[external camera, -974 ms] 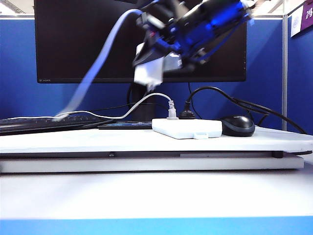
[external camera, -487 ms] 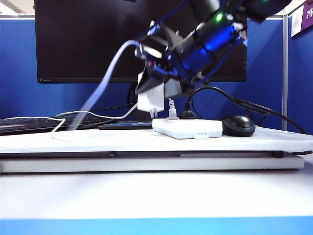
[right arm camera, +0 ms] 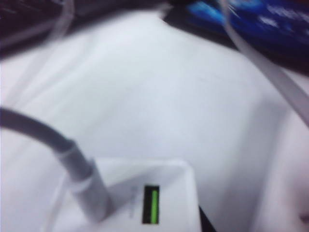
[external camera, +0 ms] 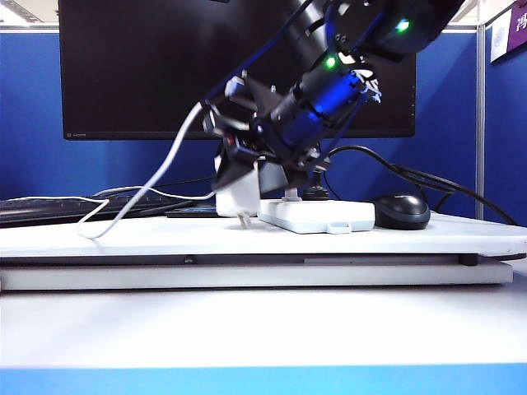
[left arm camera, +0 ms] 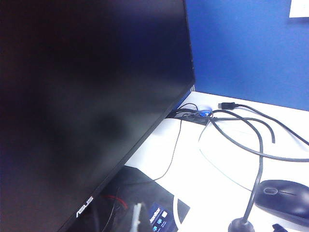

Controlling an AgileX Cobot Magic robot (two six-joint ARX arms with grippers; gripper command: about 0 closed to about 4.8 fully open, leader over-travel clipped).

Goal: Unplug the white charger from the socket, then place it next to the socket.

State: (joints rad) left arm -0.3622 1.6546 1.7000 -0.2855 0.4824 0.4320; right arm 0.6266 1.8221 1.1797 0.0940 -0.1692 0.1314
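The right gripper clasped the white charger upright, prongs down, just above the tabletop immediately left of the socket; left gripper unseen.

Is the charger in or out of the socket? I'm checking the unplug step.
Out. The right tool holds the charger beside the socket, its prongs bare, pointing down just above the desk.

Bare desk left of socket
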